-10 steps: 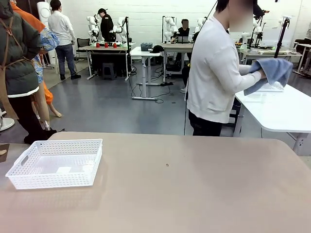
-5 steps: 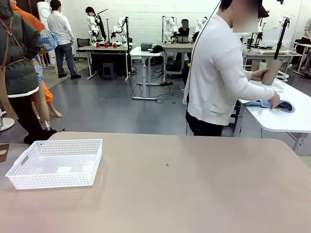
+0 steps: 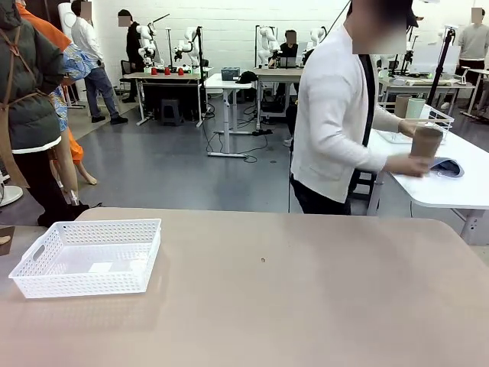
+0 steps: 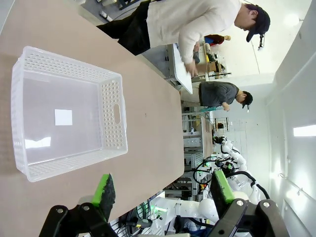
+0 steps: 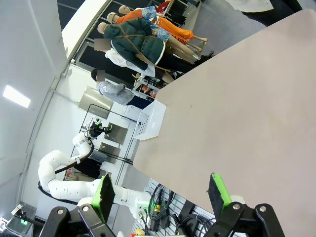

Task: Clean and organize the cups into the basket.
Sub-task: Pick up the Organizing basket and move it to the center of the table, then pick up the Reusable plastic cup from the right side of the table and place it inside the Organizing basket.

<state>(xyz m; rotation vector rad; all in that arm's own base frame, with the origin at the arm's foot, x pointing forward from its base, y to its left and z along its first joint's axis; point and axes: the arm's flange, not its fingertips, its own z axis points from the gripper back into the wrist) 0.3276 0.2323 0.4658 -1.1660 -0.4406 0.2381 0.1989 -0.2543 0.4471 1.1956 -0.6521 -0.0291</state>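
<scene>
The white lattice basket (image 3: 88, 256) sits empty at the left of the tan table, with only a small white label on its floor. Across the table a person in a white top holds a brown cup (image 3: 426, 141) upright over a white side table. Behind it stand a tan cup (image 3: 403, 105) and a mint-green cup (image 3: 416, 108). In the left wrist view my left gripper (image 4: 163, 190) hangs open above the table, just off the basket (image 4: 114, 118). My right gripper (image 5: 161, 191) is open over bare table, far from the basket (image 5: 150, 121).
A blue cloth (image 3: 445, 167) lies on the white side table (image 3: 435, 187) at the right, beside a wire basket (image 3: 437, 121). The tan table (image 3: 290, 298) is bare apart from a small dark speck (image 3: 263, 260). Other people and work tables stand farther back.
The person has laid the blue cloth on the side table, lowered the brown cup, and turned more toward my table. Both grippers stay open.
</scene>
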